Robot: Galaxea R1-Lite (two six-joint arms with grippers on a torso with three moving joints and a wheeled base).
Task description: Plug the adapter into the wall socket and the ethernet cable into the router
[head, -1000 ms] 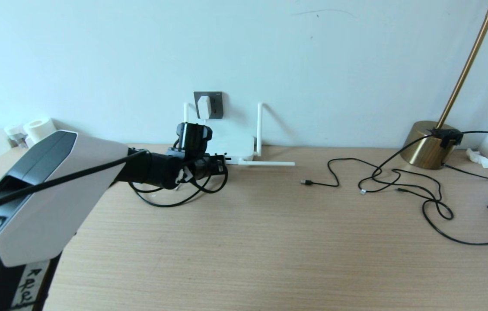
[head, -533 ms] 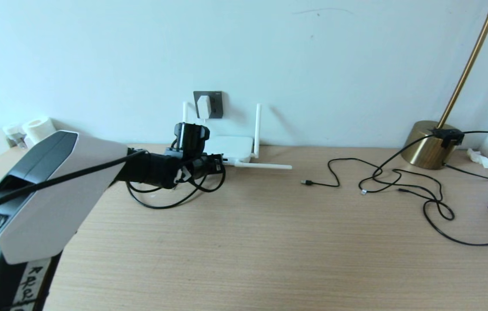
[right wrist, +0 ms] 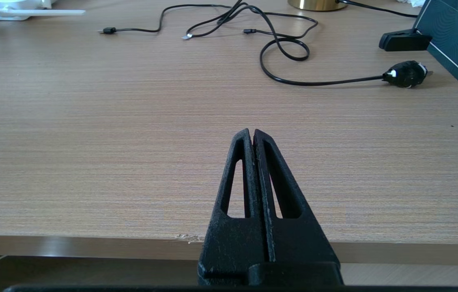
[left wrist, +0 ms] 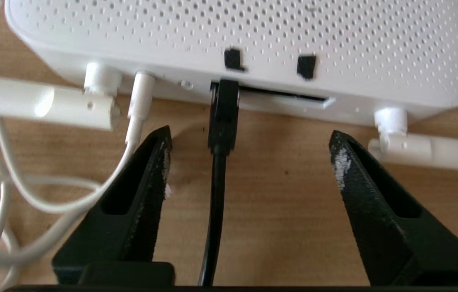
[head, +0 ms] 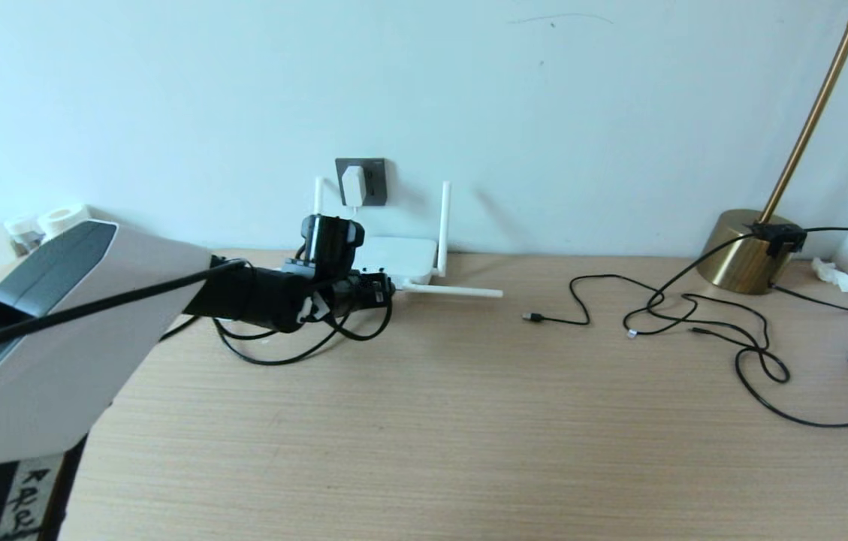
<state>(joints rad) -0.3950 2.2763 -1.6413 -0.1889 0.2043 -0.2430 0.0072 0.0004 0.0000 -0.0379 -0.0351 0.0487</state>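
With the thick black ethernet cable (left wrist: 222, 117) already seated in the flat white perforated router (left wrist: 237, 44) just ahead, the released left gripper (left wrist: 249, 142) should withdraw straight back, its spread jaws clearing the cord; the right gripper (right wrist: 252, 136) rests clenched, empty.

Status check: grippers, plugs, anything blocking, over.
Left gripper open at router, right gripper shut over desk edge. Ethernet cable seated in port; adapter in wall socket. Nothing blocking.
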